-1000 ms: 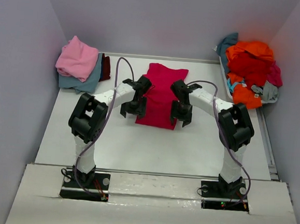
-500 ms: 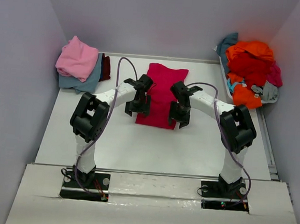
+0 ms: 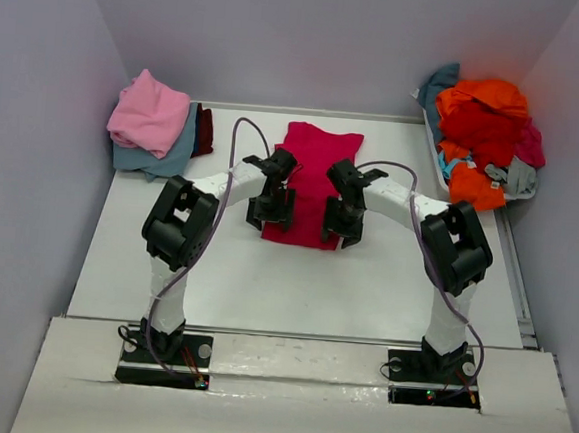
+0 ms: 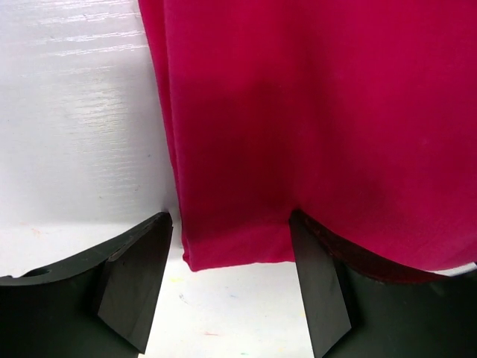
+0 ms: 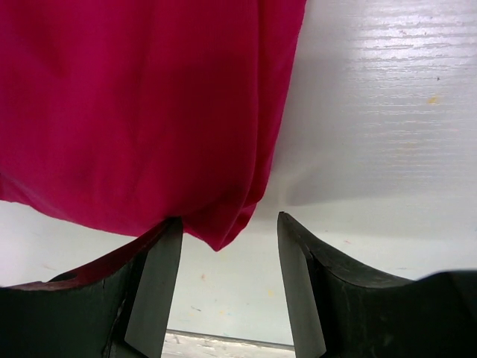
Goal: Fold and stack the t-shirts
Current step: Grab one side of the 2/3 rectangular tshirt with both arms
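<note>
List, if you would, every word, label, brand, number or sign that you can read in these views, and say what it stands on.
None can be read in any view.
The magenta-red t-shirt is plain; the folded stack and the heap of t-shirts show no print or legible tag.
The table bears only faint specks, not writing.

Soft matt cloth t-shirt, glossy painted table
</note>
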### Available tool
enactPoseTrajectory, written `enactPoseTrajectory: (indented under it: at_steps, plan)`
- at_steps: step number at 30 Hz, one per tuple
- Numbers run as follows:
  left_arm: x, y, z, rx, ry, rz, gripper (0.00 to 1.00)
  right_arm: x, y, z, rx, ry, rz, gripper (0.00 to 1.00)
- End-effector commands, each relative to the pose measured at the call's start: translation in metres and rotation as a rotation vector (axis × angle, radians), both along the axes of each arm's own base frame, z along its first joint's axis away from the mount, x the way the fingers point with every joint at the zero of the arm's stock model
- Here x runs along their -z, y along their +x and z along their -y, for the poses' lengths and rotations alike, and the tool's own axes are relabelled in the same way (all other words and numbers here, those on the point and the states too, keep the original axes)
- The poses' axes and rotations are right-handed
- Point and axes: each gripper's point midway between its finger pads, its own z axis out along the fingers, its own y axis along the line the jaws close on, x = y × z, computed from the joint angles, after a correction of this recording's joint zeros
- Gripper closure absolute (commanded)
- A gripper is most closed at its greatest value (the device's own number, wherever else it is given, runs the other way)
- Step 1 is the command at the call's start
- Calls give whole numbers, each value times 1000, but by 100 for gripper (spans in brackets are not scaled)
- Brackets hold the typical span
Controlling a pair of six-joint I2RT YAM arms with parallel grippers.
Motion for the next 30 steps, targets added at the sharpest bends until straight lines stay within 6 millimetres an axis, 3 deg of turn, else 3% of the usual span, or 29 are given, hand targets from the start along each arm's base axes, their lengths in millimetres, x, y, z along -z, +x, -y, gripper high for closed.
enactPoseTrajectory:
  at_steps: [1, 7, 15, 20, 23, 25, 30]
  plan:
    - [12, -15, 3, 16, -32, -48, 24, 9, -3, -6, -2, 21, 0, 41]
    - [13, -27, -6, -3, -18, -58, 27, 16, -9, -4, 6, 27, -8, 41]
    - [15, -32, -13, -25, -1, -56, 40, 19, -9, -7, 26, 66, 28, 46]
    - [20, -34, -16, -39, 16, -62, 61, 19, -5, -3, 34, 49, 56, 56]
    - [21, -35, -15, -44, 10, -66, 69, 19, -5, -3, 35, 50, 59, 61]
    - [21, -36, -16, -46, 11, -66, 76, 17, -4, -3, 36, 52, 65, 71]
    - [22, -37, -18, -50, 20, -70, 93, 13, -4, -5, 30, 47, 75, 86]
